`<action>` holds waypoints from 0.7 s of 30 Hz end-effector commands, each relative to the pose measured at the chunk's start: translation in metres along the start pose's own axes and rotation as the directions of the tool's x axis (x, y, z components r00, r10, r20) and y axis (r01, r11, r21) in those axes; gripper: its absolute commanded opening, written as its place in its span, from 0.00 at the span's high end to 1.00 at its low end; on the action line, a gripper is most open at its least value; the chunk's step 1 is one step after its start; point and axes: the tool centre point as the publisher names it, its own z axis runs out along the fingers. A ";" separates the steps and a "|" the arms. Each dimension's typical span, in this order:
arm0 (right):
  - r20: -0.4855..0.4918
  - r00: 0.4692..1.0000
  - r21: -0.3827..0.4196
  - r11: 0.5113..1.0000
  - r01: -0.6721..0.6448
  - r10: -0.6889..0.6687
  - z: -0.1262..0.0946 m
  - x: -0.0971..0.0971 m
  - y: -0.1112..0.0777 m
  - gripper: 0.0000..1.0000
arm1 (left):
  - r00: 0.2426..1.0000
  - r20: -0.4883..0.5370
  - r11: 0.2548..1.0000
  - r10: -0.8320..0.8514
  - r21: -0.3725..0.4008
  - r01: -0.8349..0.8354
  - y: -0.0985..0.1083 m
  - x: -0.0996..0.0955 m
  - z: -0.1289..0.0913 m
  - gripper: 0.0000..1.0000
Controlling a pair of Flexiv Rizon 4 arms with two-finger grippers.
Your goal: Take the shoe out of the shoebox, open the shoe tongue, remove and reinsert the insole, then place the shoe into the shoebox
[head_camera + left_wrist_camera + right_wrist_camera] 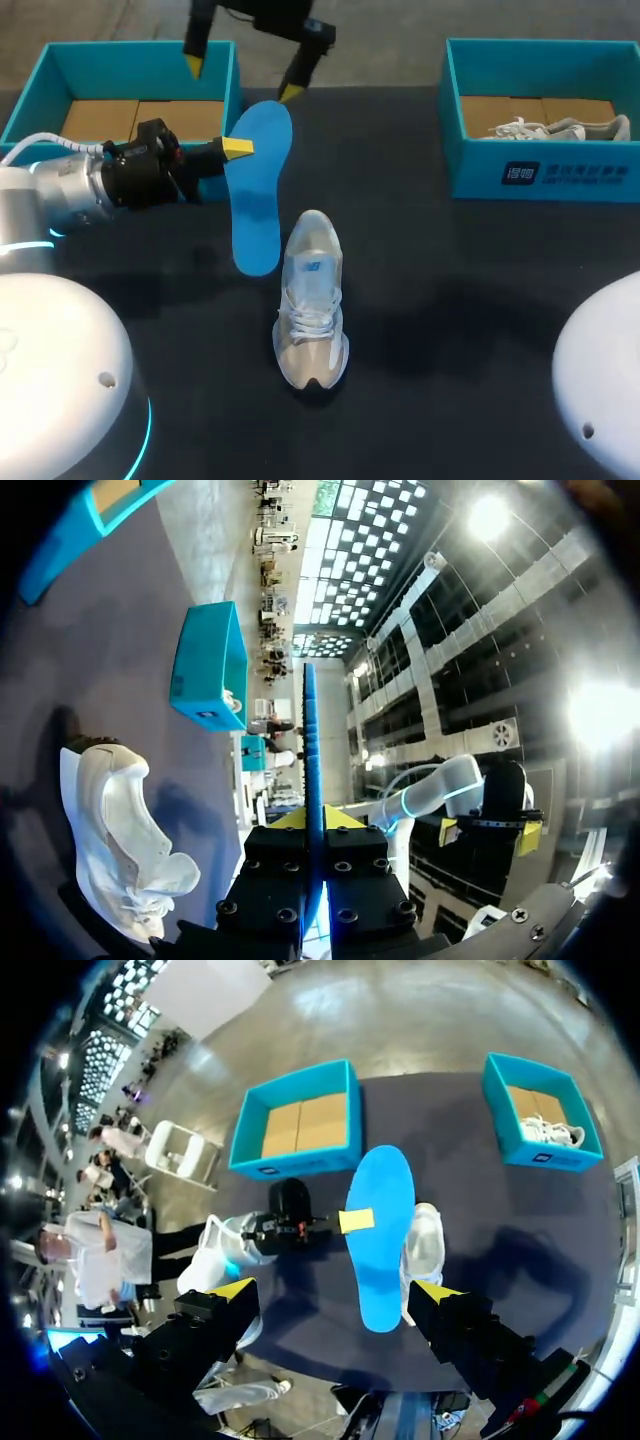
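Blue insole [257, 195] in left end effector [240, 149]

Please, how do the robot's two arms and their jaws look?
The left arm: silver-white rounded shells, a glowing cyan ring, a white cable, black wrist. The left gripper and right gripper are black and blocky; their jaws end in bright yellow tips.

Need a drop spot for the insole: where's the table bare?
Bare: dark tabletop right of the white-grey sneaker, up to the right teal cardboard shoebox. Crowded: held-up blue insole, left tool and open right tool bunch beside the left teal cardboard shoebox.
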 end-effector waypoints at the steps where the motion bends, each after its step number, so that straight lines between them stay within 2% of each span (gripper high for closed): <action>1: 0.266 0.964 -0.048 0.999 -0.012 0.024 0.005 0.013 -0.008 0.00 | 1.000 0.002 1.000 0.001 0.003 -0.001 0.002 0.000 0.000 1.00; 8: 0.339 0.940 -0.128 0.992 -0.001 0.044 0.014 0.026 -0.017 0.00 | 1.000 0.002 1.000 0.001 0.003 -0.001 0.002 0.000 0.000 1.00; 21: 0.380 0.924 -0.120 0.993 0.010 0.037 0.041 0.024 -0.026 0.00 | 1.000 0.002 1.000 0.001 0.003 -0.001 0.002 0.000 0.000 1.00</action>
